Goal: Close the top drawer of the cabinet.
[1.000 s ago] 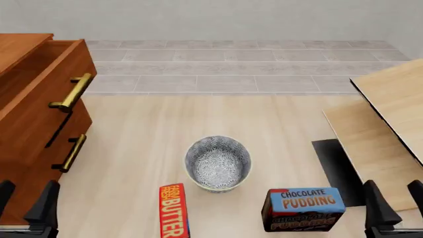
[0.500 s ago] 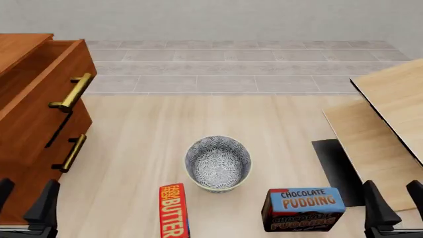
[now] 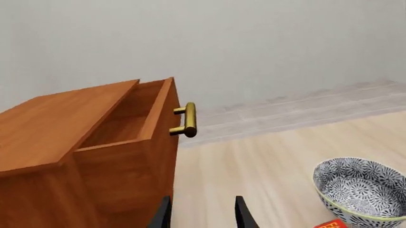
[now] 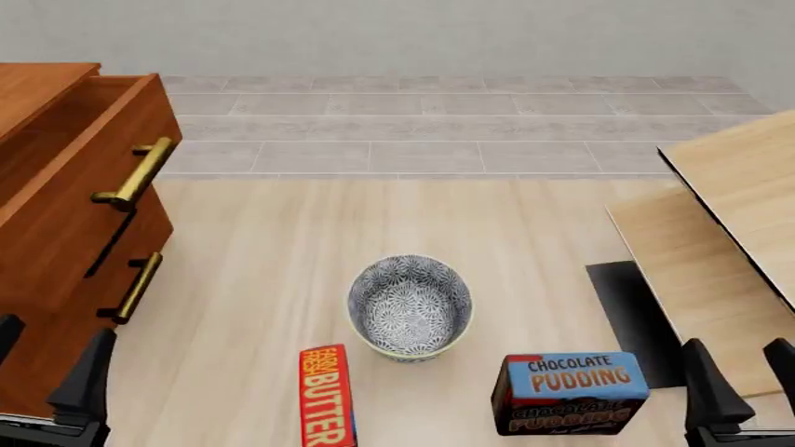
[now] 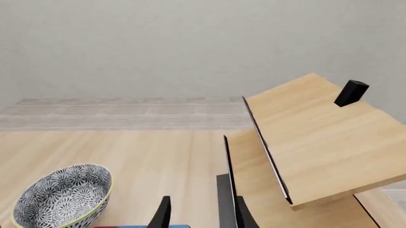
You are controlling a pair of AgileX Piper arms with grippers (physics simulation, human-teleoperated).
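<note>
Left wrist view: the cabinet [image 3: 82, 156] fills the near side, and the top drawer [image 3: 136, 116] stands pulled out, its inside bare and its brass handle [image 3: 188, 119] jutting from the front. The left pincer [image 3: 201, 213] shows two dark fingertips set apart with nothing between them, so it looks moderately wide and empty, low beside the cabinet's front and well short of the handle. A patterned bowl [image 3: 360, 192] sits off to the side on the bench [image 3: 266, 161].

Front view: the drawer [image 4: 74, 177] sticks out from the cabinet [image 4: 50, 307] at the left edge, its handle [image 4: 134, 173] above the lower drawer's handle [image 4: 134, 287]. The left pincer [image 4: 44, 377] hangs at the near left corner, below the drawer; the right pincer [image 4: 735, 377] at the near right corner, near a pudding box [image 4: 572, 391]. A butter box [image 4: 327, 396] and the bowl [image 4: 409, 306] lie between them.

Right wrist view: the right pincer [image 5: 198, 213] is parted and empty, facing pale boards [image 5: 317, 142] and the bowl [image 5: 60, 199], well apart from the cabinet.

By my reading this is the approach: closing is not yet begun. The next move calls for the left arm to rise to the drawer front and push it squarely toward the cabinet, keeping clear of the handle so the fingers do not snag.
</note>
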